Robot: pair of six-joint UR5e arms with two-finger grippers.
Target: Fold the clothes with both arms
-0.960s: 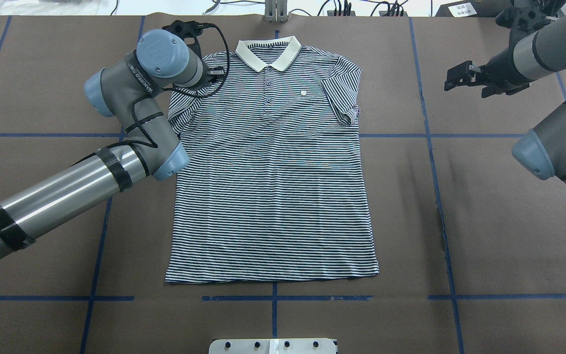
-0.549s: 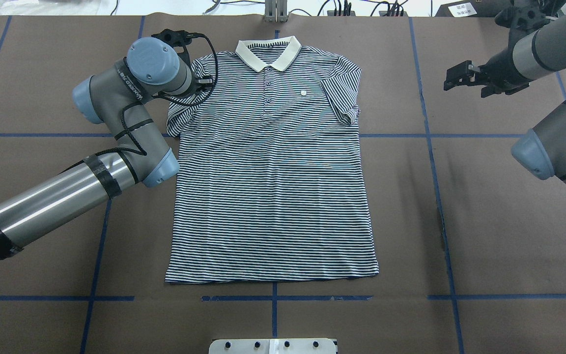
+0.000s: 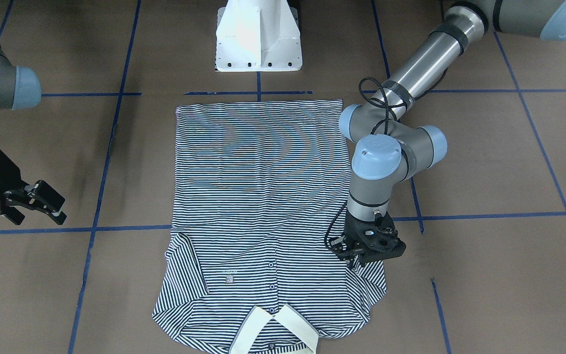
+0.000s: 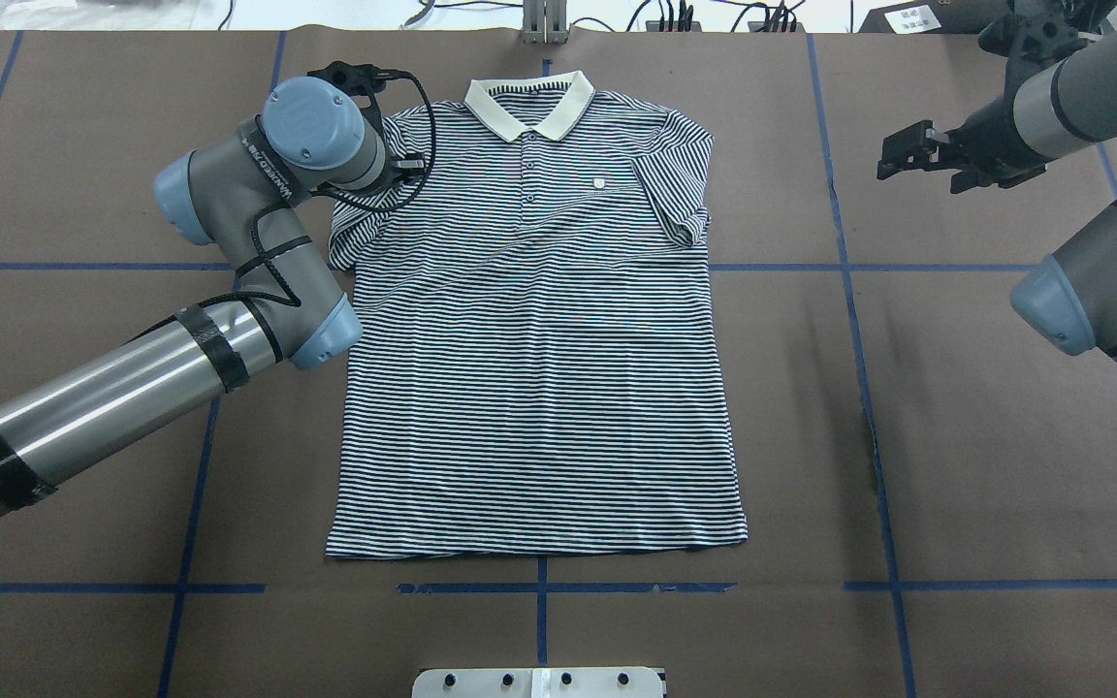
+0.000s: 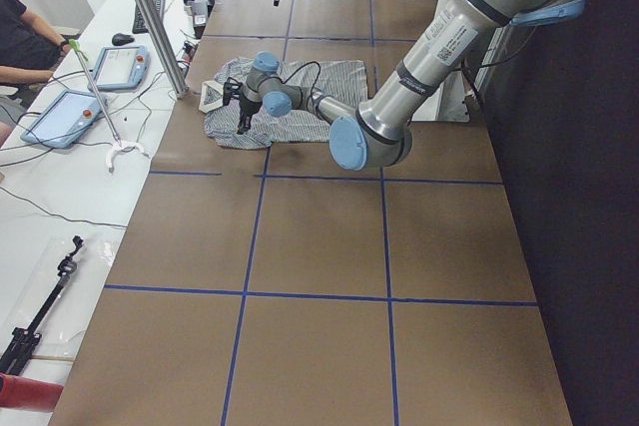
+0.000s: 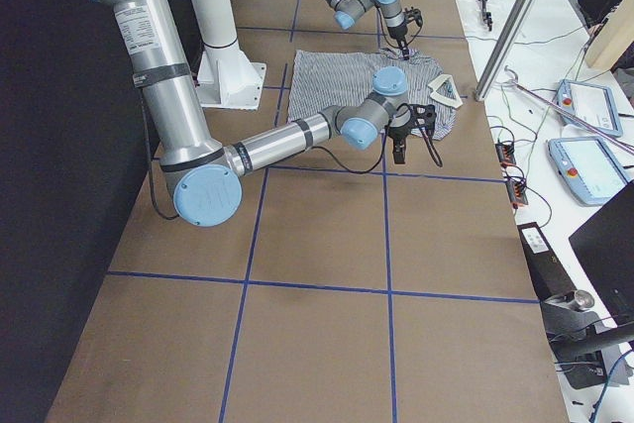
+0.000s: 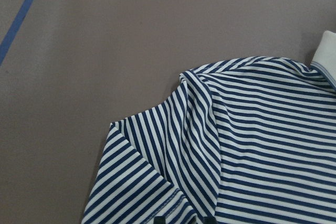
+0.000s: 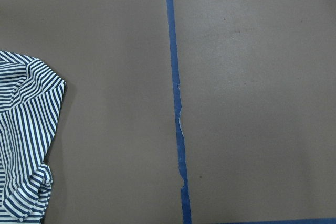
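Observation:
The striped polo shirt (image 4: pixel 539 368) lies flat and face up on the brown table, with its cream collar (image 4: pixel 529 102) at the far edge. In the front-facing view my left gripper (image 3: pixel 363 259) points down on the shirt's (image 3: pixel 258 187) sleeve by the shoulder. The fabric there is bunched up to it. In the left wrist view the two fingertips of my left gripper (image 7: pixel 184 220) sit close together on the striped sleeve (image 7: pixel 157 182). My right gripper (image 4: pixel 893 155) is open and empty, held above bare table to the right of the shirt. It also shows in the front-facing view (image 3: pixel 54 204).
The white pedestal base (image 3: pixel 258 39) stands at the near edge behind the shirt's hem. Blue tape lines (image 4: pixel 849 291) grid the table. A metal post (image 4: pixel 544 19) and cables are past the collar. An operator (image 5: pixel 25 47) and tablets sit at a side bench.
My left arm swung left along the sleeve, then came back a little to the right. The sleeve edge shifted slightly with it. The right arm has not moved.

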